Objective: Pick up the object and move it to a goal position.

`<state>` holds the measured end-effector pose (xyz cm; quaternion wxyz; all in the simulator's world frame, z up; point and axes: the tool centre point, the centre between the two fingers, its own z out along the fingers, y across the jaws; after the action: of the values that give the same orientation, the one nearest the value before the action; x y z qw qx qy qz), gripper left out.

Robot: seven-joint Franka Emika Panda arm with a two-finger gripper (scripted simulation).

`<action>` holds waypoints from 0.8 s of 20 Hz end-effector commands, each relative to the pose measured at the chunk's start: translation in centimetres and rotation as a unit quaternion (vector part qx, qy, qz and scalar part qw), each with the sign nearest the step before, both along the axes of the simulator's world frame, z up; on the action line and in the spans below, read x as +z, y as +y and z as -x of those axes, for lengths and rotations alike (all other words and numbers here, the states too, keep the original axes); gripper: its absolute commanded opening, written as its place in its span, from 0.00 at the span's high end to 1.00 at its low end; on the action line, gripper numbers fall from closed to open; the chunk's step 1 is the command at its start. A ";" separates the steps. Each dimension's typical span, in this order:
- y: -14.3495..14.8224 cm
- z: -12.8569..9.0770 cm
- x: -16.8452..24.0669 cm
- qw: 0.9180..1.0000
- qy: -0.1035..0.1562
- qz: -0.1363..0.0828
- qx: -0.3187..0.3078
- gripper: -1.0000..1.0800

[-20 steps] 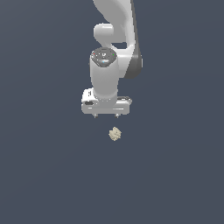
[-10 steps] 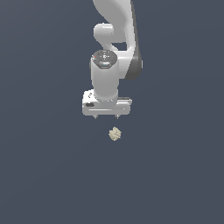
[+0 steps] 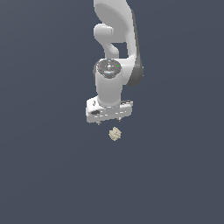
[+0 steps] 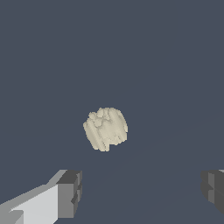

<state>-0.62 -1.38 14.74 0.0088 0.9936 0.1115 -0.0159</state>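
Note:
The object (image 3: 115, 134) is a tiny cream-beige knobbly lump lying on the dark grey floor. It also shows in the wrist view (image 4: 105, 129), beyond the fingertips and apart from them. My white gripper (image 3: 109, 121) hangs just above and slightly to the exterior view's left of it. In the wrist view the gripper (image 4: 142, 192) is open and empty, with two grey pads (image 4: 69, 194) spread wide. Only small finger stubs show under the hand in the exterior view.
The floor (image 3: 48, 166) is a plain dark grey-blue surface. The white arm (image 3: 114, 39) rises above the gripper towards the top of the exterior view.
The arm has shifted a little; the gripper hangs slightly lower and closer to the lump. The lump has not moved.

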 end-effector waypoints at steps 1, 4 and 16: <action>0.5 -0.2 -0.9 0.999 -0.001 -0.002 0.036 0.04; 1.1 -0.5 -2.2 0.997 -0.004 -0.004 0.082 0.04; 2.8 -1.1 -5.2 0.980 -0.011 -0.012 0.198 0.04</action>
<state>0.42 1.30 9.80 0.0013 0.9550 0.2966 -0.0027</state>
